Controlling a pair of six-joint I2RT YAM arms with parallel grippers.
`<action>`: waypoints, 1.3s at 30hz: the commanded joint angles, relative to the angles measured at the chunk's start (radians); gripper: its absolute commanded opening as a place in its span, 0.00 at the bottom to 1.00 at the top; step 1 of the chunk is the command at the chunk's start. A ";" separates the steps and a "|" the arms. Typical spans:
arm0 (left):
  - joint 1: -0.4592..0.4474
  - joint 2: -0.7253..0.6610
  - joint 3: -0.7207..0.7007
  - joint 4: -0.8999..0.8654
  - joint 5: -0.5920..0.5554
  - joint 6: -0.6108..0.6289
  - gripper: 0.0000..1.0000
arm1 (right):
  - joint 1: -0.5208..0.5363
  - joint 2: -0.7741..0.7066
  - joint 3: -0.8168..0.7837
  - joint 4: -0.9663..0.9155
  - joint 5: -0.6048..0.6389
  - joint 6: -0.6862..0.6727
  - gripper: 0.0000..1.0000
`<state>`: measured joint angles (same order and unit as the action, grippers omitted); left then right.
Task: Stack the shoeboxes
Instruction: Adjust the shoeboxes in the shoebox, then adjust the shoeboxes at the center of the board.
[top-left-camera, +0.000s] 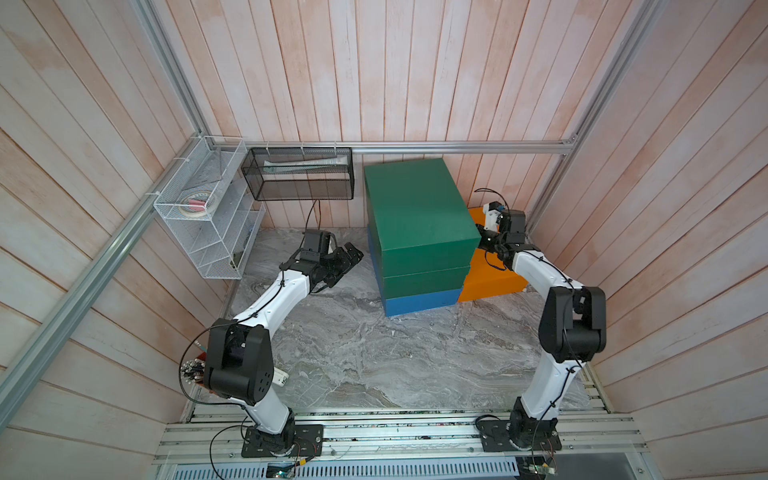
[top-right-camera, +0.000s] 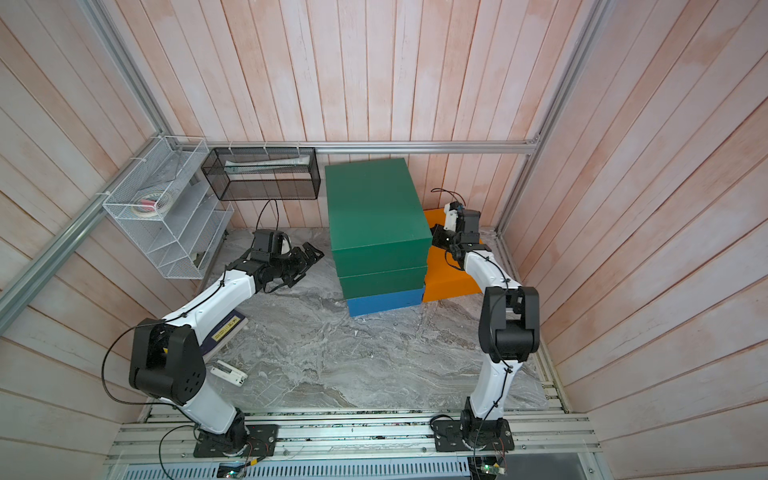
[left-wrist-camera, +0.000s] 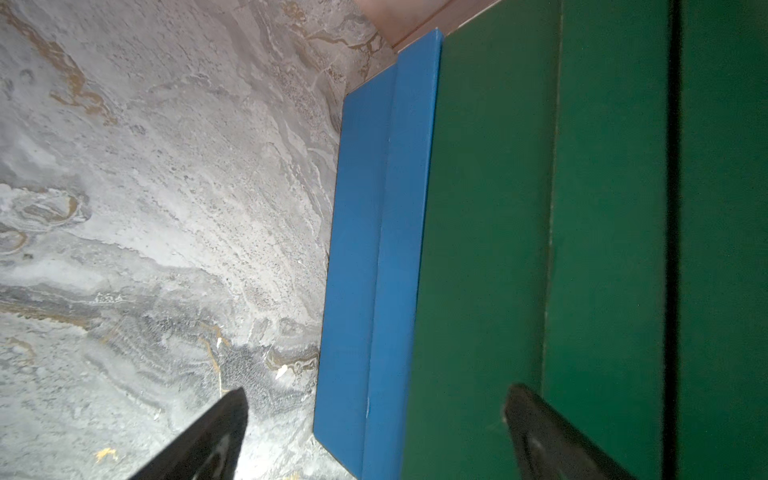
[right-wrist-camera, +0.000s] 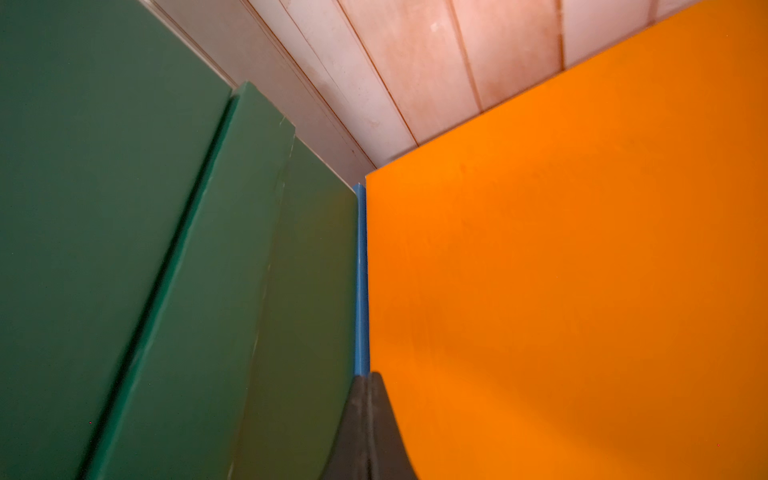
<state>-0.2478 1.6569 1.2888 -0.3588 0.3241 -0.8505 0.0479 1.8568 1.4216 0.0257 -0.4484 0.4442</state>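
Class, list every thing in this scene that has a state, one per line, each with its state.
Upper green shoebox: closed, top of the stack.
Lower green shoebox: closed, middle of the stack.
Blue shoebox: closed, bottom of the stack, on the table.
Orange shoebox: on the table beside the stack, not stacked.
Left gripper: open, empty, beside the stack.
Right gripper: shut, empty, between stack and orange shoebox.

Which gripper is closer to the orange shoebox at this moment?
Right. The right gripper, shut, sits over the orange shoebox where it meets the stack. The left gripper, open, is across the stack, beside the blue shoebox.
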 joint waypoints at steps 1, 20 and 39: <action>-0.002 -0.025 -0.023 0.040 0.018 -0.003 1.00 | 0.001 -0.106 -0.145 0.021 0.025 0.016 0.00; -0.001 -0.067 -0.109 0.042 0.027 0.011 1.00 | 0.046 -0.656 -0.719 -0.018 0.067 0.071 0.00; 0.034 0.073 -0.035 0.058 0.024 0.054 1.00 | 0.051 -0.480 -0.898 0.358 0.037 0.146 0.00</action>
<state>-0.2344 1.6844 1.2110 -0.3206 0.3412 -0.8280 0.1020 1.3464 0.5144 0.2836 -0.4248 0.5762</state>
